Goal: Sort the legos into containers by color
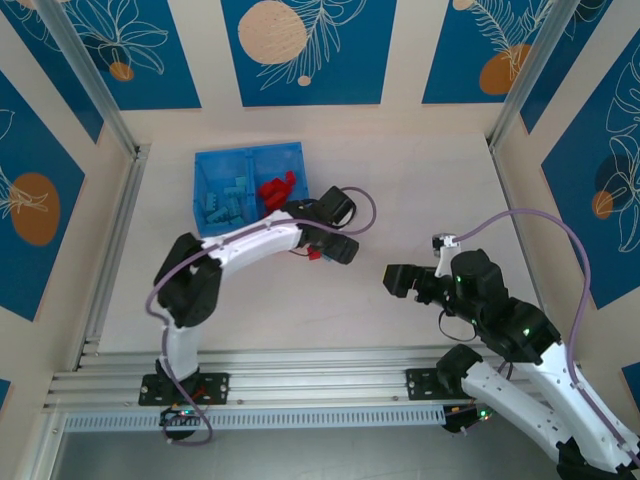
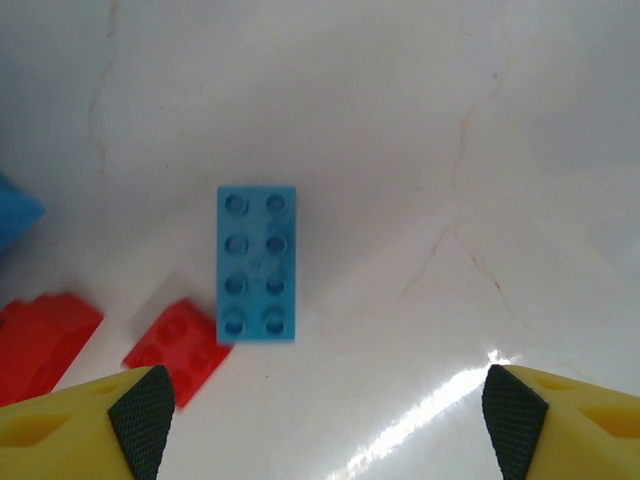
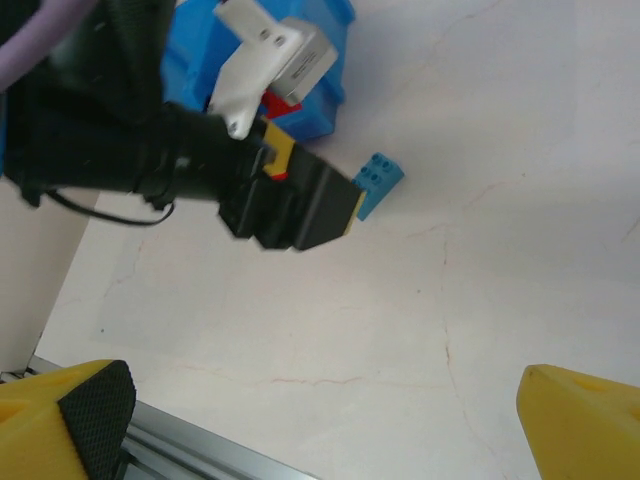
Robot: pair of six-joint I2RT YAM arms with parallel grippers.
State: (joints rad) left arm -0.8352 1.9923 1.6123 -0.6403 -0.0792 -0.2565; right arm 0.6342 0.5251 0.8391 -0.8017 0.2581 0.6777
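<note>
Our left pincer point(image 2: 320, 415), spread above the blue brick point(image 2: 256, 264), may snag the red brick point(image 2: 178, 348) touching at seven o'clock.

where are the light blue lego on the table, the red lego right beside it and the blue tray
light blue lego point(image 2: 256, 264): left wrist view, middle of its studded top
red lego point(image 2: 178, 345): left wrist view, middle of its top face
blue tray point(image 1: 282, 163): top external view, bare floor of its right compartment
</note>
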